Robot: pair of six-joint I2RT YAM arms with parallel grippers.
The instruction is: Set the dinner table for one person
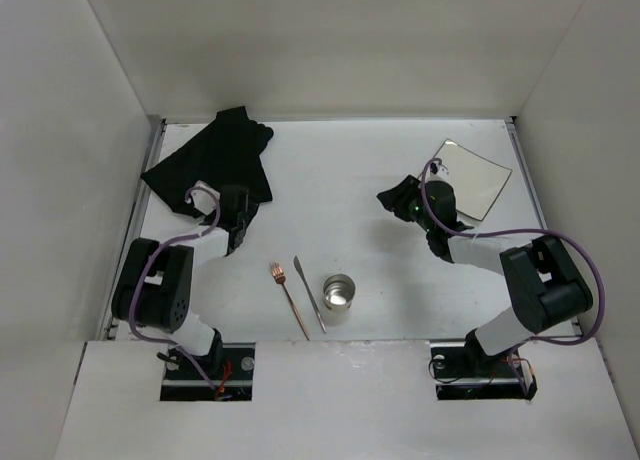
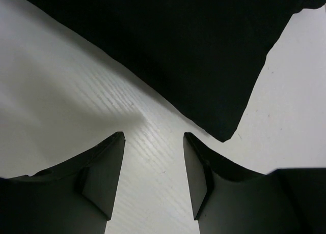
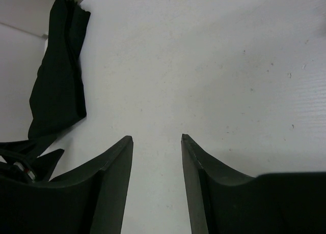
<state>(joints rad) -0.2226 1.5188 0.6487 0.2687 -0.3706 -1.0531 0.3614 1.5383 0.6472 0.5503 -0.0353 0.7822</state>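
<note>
The left gripper fills the bottom of its wrist view. Its two black fingers stand wide apart, with only bare surface between them. Just past the fingertips, a crumpled black cloth covers the upper part of that frame, and one corner points down toward the gap. The right gripper is also spread and empty over the large matte white bench. The same cloth shows at the upper left edge of its view.

In the top view, the bench, walled in white, takes up the middle of the frame. The cloth lies in the bench's upper left corner, with the left arm's wrist at its lower edge. A glossy white square plate lies at the upper right, just beside the right arm's wrist. In the lower middle, a copper-coloured fork, a slim silver knife and a round metal cup sit side by side. The fork is on the left and the cup on the right, all well apart from both grippers.
</note>
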